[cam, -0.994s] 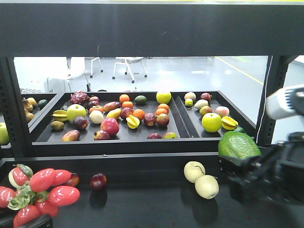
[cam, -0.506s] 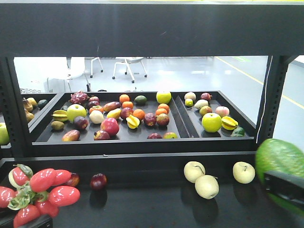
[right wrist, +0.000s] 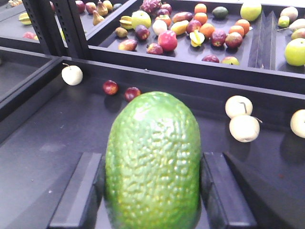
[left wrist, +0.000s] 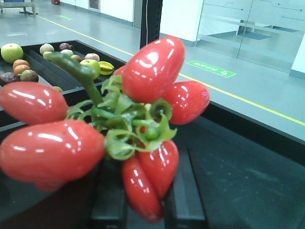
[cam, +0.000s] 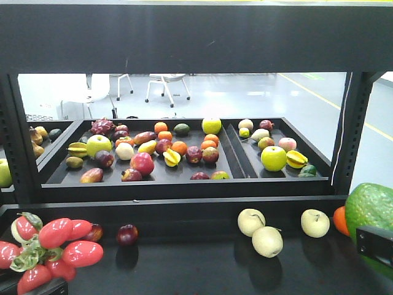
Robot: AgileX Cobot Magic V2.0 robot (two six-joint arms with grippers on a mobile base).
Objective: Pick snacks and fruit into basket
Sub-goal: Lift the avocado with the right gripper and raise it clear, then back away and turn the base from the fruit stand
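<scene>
Both loaded: left gripper (left wrist: 140,202) clamps the red fruit cluster (left wrist: 119,129) at the shelf's (cam: 184,267) left edge, right gripper (right wrist: 152,191) pinches the avocado (right wrist: 152,152) sideways at the right edge, likely staged for the basket, which is out of view.

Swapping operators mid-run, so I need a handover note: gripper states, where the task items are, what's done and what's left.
Left gripper: shut on the red fruit cluster, low at the left edge of the front view.
Right gripper: shut on the avocado, at the right edge of the front view.
Basket and snacks: not in any view.
Done: both fruits gripped.
Left: put both fruits in the basket, then find and pick the snacks.
</scene>
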